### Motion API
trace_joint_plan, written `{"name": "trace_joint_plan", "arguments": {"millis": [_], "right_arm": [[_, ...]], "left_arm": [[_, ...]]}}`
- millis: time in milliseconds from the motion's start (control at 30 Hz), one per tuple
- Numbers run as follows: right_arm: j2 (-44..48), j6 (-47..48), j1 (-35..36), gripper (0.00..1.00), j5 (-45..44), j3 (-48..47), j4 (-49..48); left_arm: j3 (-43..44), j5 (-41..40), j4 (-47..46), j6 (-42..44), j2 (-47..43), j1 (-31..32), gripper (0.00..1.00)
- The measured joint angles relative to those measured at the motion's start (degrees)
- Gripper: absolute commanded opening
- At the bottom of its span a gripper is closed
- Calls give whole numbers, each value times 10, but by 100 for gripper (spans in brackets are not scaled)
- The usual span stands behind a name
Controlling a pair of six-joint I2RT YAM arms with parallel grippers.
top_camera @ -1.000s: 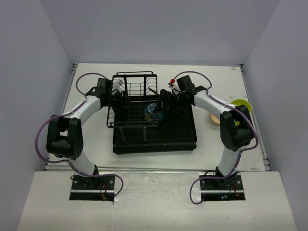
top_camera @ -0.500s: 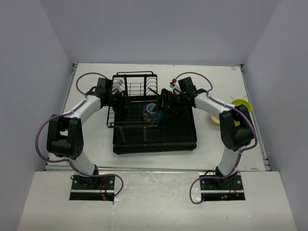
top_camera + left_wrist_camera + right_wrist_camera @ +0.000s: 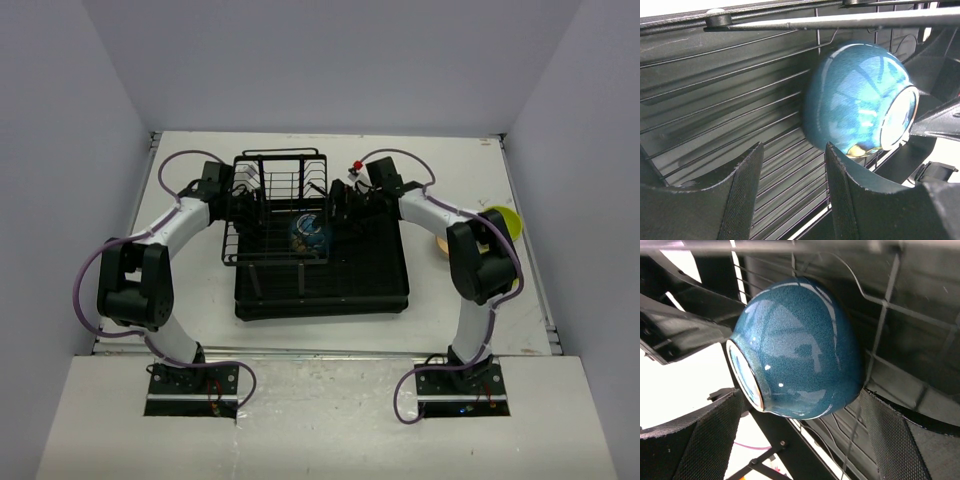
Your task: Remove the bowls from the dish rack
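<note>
Blue bowl (image 3: 800,347) recorded on edge in dish rack (image 3: 280,185), flanked by the wide-open right gripper (image 3: 801,392). Left gripper (image 3: 794,147), jaws half-parted and empty, noted left of it.

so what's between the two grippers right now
The blue bowl, standing on edge in the dish rack. The top view shows it between the left gripper and right gripper.

White tabletop scene: a flat white rectangular tabletop (image 3: 200,300) enclosed by plain pale grey walls (image 3: 330,60).
A small red-capped object (image 3: 357,166) sits on the right gripper's wrist; the walls rise along the tabletop's far, left and right edges.
</note>
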State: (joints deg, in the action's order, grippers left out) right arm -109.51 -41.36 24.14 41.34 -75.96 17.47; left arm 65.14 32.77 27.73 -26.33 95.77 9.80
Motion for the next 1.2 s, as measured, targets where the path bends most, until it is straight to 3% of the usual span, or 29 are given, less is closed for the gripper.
{"name": "trace_joint_plan", "arguments": {"millis": [533, 767, 1200], "right_arm": [[-50, -2, 10, 99, 4, -56, 6], [-64, -1, 10, 94, 23, -66, -2], [-38, -142, -3, 94, 82, 73, -263]], "left_arm": [[0, 0, 1, 4, 0, 0, 54], [4, 0, 0, 4, 4, 0, 54], [10, -2, 2, 4, 10, 0, 55]]}}
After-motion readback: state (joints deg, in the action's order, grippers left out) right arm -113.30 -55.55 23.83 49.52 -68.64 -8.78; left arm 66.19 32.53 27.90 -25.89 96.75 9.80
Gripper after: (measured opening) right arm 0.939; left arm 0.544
